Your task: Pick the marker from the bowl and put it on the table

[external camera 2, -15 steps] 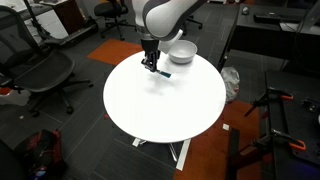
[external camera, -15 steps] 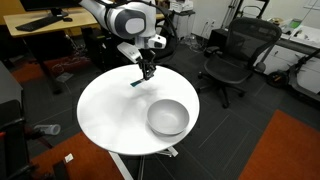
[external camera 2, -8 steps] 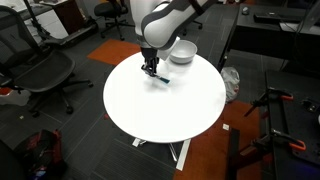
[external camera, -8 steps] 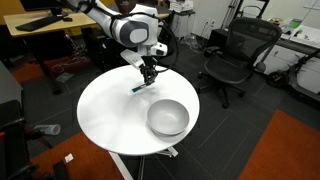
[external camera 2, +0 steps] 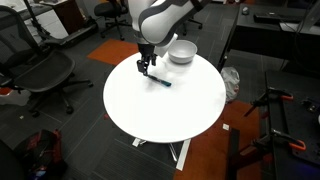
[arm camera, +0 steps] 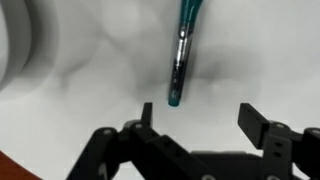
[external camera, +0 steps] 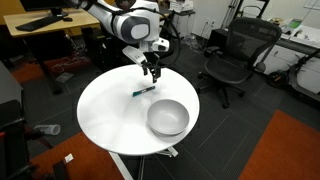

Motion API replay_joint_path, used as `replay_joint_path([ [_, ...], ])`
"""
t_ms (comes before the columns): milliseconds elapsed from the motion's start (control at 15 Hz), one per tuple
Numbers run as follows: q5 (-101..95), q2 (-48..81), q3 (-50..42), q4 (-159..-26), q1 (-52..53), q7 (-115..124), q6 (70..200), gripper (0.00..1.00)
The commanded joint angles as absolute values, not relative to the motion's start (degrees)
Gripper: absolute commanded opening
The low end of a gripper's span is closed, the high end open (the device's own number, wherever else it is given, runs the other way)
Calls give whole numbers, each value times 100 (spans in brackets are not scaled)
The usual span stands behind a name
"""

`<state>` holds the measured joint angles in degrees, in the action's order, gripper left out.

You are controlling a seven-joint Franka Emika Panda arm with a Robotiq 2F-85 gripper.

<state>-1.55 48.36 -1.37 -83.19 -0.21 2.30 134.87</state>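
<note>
The teal-blue marker [external camera: 143,91] lies flat on the round white table [external camera: 105,115], a short way from the grey bowl [external camera: 167,117]. In the other exterior view the marker [external camera 2: 161,81] rests between the bowl [external camera 2: 181,51] and the table [external camera 2: 165,115] centre. My gripper [external camera: 152,72] hangs just above the marker, open, holding nothing. In the wrist view the marker [arm camera: 183,52] lies on the white top beyond the gripper [arm camera: 197,113], whose jaws stand wide apart.
Black office chairs [external camera: 232,60] [external camera 2: 45,75] stand around the table. A wooden desk [external camera: 45,30] is behind the arm. A red-orange floor patch [external camera: 285,150] lies beyond the table.
The gripper has opened and let go of the marker, which now lies on the table. The gripper has moved down slightly.
</note>
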Motion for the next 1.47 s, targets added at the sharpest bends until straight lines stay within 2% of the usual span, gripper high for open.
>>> replay_joint_path([
  [0, -180, 4355, -174, -8553, -5, 216, 13378, 100],
  [1400, -369, 1366, -254, -10146, 11, 251, 12061, 100],
])
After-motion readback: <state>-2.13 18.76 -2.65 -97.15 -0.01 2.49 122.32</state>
